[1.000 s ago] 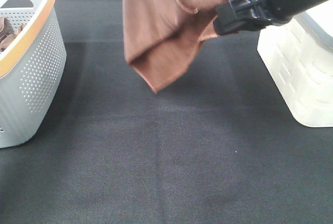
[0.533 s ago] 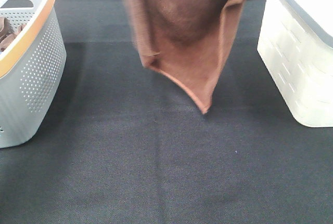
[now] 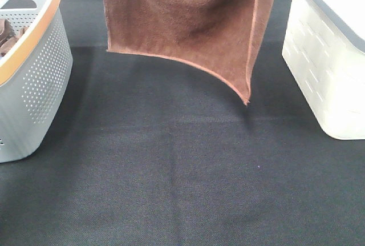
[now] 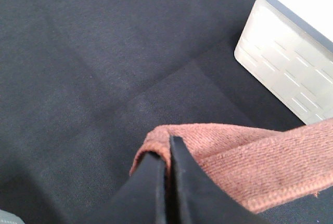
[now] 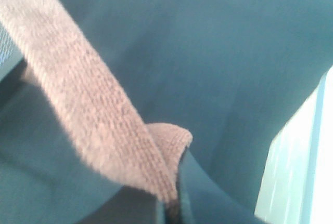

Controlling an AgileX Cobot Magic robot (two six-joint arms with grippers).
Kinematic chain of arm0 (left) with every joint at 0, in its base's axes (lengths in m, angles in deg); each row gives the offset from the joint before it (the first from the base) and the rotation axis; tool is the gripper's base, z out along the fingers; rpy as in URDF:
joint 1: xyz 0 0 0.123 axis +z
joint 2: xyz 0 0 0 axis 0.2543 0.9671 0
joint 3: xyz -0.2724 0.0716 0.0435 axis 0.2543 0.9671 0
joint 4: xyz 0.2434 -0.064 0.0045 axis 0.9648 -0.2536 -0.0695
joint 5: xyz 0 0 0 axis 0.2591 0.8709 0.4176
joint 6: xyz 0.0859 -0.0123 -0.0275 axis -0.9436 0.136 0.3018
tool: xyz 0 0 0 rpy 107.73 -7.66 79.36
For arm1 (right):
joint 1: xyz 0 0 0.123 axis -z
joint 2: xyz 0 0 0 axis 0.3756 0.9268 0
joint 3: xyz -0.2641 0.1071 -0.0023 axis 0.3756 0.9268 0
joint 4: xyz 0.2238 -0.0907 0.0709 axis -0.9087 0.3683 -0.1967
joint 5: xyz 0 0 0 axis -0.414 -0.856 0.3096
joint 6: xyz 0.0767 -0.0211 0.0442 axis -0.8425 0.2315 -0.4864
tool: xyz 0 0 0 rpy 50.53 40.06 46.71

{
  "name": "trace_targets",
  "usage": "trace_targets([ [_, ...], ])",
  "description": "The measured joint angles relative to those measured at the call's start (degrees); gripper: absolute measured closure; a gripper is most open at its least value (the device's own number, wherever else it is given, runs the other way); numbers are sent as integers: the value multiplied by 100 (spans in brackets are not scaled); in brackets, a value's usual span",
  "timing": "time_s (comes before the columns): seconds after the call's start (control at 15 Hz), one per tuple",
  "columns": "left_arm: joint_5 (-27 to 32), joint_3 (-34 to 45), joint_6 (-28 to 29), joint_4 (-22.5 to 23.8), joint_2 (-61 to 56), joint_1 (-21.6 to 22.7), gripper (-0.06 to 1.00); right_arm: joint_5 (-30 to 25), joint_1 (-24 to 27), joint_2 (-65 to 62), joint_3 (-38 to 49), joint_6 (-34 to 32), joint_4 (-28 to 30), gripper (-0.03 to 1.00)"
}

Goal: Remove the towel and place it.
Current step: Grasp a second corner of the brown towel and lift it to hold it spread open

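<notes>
The rust-brown towel hangs spread out above the black table in the exterior high view, its top edge out of frame and its lower right corner hanging lowest. Both grippers are above that view's top edge. In the left wrist view my left gripper is shut on one top corner of the towel. In the right wrist view my right gripper is shut on the other corner of the towel, whose edge stretches taut away from it.
A grey perforated basket with an orange rim stands at the left and holds another bunched brown cloth. A white basket stands at the right; it also shows in the left wrist view. Black cloth covers the table.
The towel went from a bunched drape to being stretched wide between the two grippers. The right arm rose out of the exterior high view.
</notes>
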Motion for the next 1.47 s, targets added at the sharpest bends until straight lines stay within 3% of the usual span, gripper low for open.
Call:
trace_targets([
  [0.2,0,0,544,441,17,0,94,659,0,413,0,0,367,97],
  [0.47,-86,0,665,579,350,0,94,1908,0,974,0,0,1100,97],
  [0.53,-86,0,665,579,350,0,94,1908,0,974,0,0,1100,97],
  [0.67,-596,0,676,808,539,0,94,2779,149,1421,0,0,1547,97],
  [0.73,-1152,0,693,951,613,0,94,3140,292,1581,0,0,1593,97],
  [1.07,-2916,0,699,997,882,0,94,5477,1031,2538,-195,0,1392,97],
  [1.33,-4354,0,716,842,1513,-17,94,5638,1163,3598,-1278,11,728,97],
  [1.47,-4544,0,716,642,1828,-17,94,5128,1163,3976,-1518,11,688,97],
])
